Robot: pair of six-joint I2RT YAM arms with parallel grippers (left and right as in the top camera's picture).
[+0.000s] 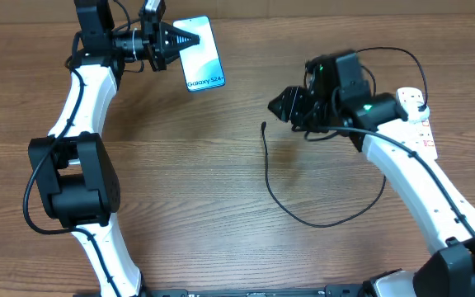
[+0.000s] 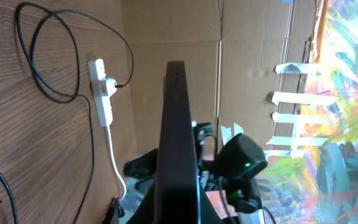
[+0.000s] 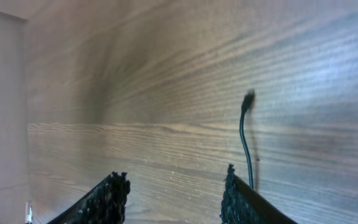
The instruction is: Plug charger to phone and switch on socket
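The phone [image 1: 202,56], its lit screen reading "Galaxy S24", is at the back left with my left gripper [image 1: 181,40] shut on its left side. From the left wrist it shows edge-on as a dark slab [image 2: 178,137] between the jaws. The charger cable [image 1: 320,221] loops over the middle of the table, and its connector tip [image 1: 264,126] lies free on the wood. My right gripper [image 1: 277,105] hovers just above and right of that tip, open and empty. In the right wrist view the tip [image 3: 248,99] lies ahead of the right fingertip [image 3: 232,186]. The white socket [image 1: 420,115] lies at the far right.
The right arm [image 1: 402,157] crosses over part of the socket. In the left wrist view the socket [image 2: 102,93] shows with its white cord [image 2: 114,155] and the charger's white plug in it. A cardboard wall [image 2: 229,56] stands behind the table.
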